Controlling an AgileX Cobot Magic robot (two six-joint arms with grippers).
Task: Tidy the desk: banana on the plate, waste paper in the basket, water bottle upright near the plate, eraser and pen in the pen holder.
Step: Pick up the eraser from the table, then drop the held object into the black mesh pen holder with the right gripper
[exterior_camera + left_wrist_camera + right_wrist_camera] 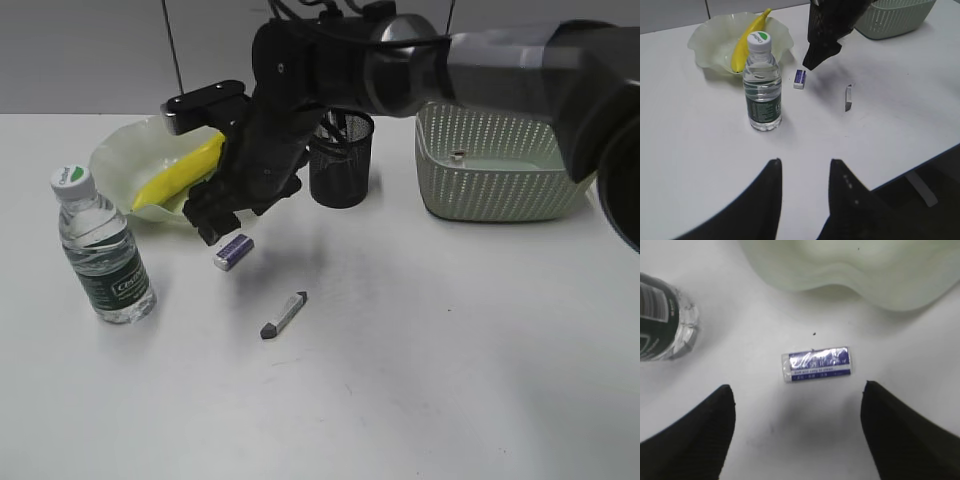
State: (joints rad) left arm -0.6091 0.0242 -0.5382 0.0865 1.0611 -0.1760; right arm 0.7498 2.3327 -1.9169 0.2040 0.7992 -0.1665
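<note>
Right gripper hangs over the eraser, jaws spread wide, nothing held. The eraser lies flat on the desk, just beside the plate, between plate and pen. Judgement: small, light, stiff block in a glossy sleeve (may slip a little), so pinch across its short width at the middle, jaws straddling the long sides. Looks sturdy enough for a firm squeeze.

Left gripper is raised high above the desk, jaws narrowly parted, empty.

Banana is in the plate, water bottle upright near it. Pen holder stands just behind the right arm, basket off to its right. Something small lies in the basket, can't tell what.
</note>
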